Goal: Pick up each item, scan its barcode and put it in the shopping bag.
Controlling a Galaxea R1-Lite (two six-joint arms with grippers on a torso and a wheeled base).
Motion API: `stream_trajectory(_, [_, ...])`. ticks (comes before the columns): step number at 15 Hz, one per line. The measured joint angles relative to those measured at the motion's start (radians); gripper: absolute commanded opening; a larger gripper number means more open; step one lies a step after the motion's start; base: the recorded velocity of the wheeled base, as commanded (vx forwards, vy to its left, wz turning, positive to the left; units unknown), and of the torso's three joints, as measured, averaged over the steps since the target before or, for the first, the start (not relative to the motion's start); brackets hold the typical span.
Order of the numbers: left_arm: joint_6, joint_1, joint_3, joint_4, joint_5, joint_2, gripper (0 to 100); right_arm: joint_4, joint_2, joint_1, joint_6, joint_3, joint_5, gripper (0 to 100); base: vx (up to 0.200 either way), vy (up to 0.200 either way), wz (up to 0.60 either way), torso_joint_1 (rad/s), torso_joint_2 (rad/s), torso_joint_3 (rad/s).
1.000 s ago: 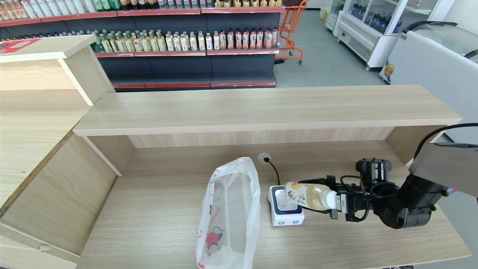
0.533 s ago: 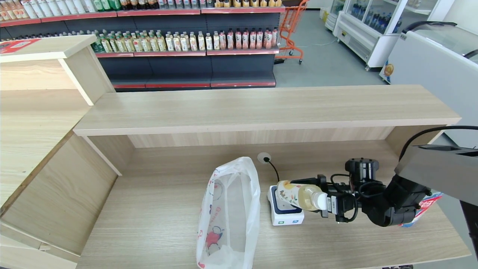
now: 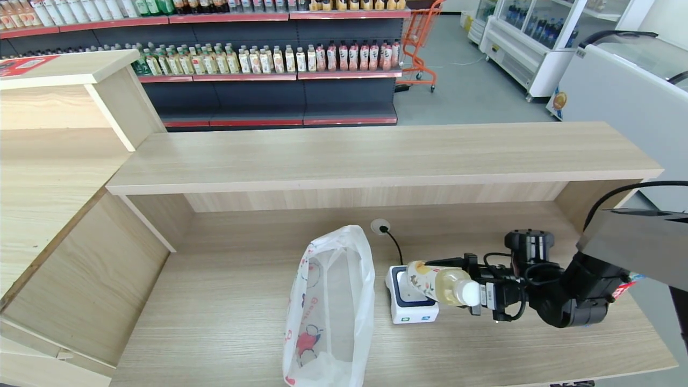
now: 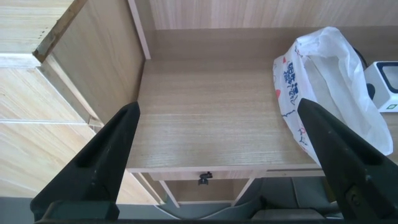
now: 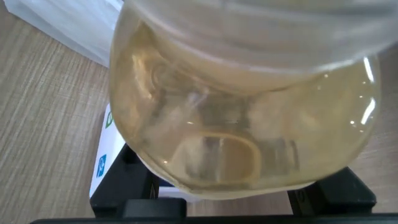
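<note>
2 pincers to cover, so we'll start with the busy one. The right pincer [image 3: 449, 285] is clamped around a bottle [image 3: 427, 279] of pale yellow drink. It has the neck end, and the white cap points toward 3 o'clock in the head view. The bottle lies sideways in the air, its base end over the dark window of the scanner [image 3: 411, 316]. From the right wrist camera we're looking along the bottle [image 5: 242, 124], with the scanner's white body [image 5: 102, 168] just under it. We can't tell whether they touch.

The scanner sits on the worktop [image 3: 226, 322], and a black cable [image 3: 395, 244] runs from it toward 12 o'clock into a round grommet. At 9 o'clock of the scanner, just beside it, the shopping bag [image 3: 328, 301] stands with its mouth open. It's white plastic with red print.

The left pincer [image 4: 217, 107] is spread wide with nothing between its fingers [image 4: 106, 162]. It hangs over the worktop's near edge, with the bag [image 4: 323, 93] well apart from it.
</note>
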Motion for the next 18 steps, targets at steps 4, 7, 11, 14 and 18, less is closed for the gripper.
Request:
stream_trajectory(4, [0.000,0.000,0.000,0.000,0.000,0.000,100,0.003,-0.106,-0.079,0.152,0.061,0.050,0,0.000,0.000,0.00,0.000,0.00,0.000])
stream_trajectory(7, [0.000,0.000,0.000,0.000,0.000,0.000,100,0.002,-0.228,-0.109,0.403,0.083,0.056,0,0.000,0.000,0.00,0.000,0.00,0.000])
stream_trajectory(11, [0.000,0.000,0.000,0.000,0.000,0.000,100,0.001,-0.419,-0.129,0.826,0.167,-0.057,0,0.000,0.000,0.00,0.000,0.00,0.000])
stream_trajectory(14, [0.000,0.000,0.000,0.000,0.000,0.000,100,-0.004,-0.547,-0.105,1.189,0.257,-0.278,0,0.000,0.000,0.00,0.000,0.00,0.000])
stream_trajectory(18, [0.000,0.000,0.000,0.000,0.000,0.000,100,0.001,-0.636,0.044,1.427,0.293,-0.500,0,0.000,0.000,0.00,0.000,0.00,0.000])
